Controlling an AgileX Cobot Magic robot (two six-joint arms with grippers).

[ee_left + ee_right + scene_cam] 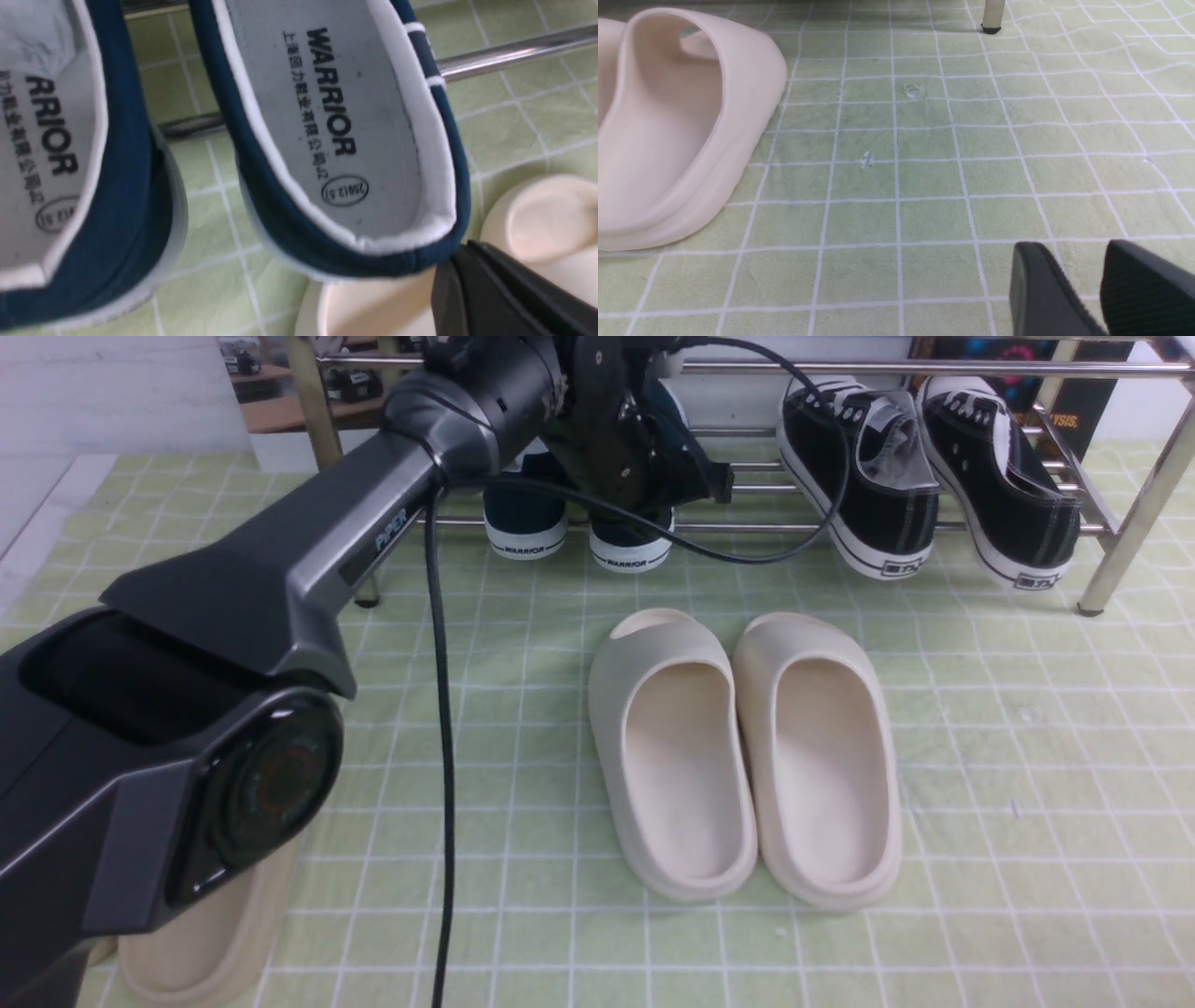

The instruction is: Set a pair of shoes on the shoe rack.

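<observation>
The pair of shoes, navy with white "WARRIOR" soles, rests side by side on the shoe rack's [747, 527] lower bars, heels toward me: one shoe [525, 527] on the left, the other [631, 549] beside it. My left arm reaches over them and its wrist hides their tops. In the left wrist view, both grey insoles show, and my left gripper [467, 248] is shut and empty, its tip right at the heel collar of the nearer shoe [327, 116]. My right gripper [1073, 251] hovers open over bare cloth.
Two black lace-up sneakers [868, 476] lean on the rack's right half. A pair of beige slides [747, 756] lies on the green checked cloth in front, another slide [205, 933] under my left arm. A rack leg [992, 16] stands ahead of the right gripper.
</observation>
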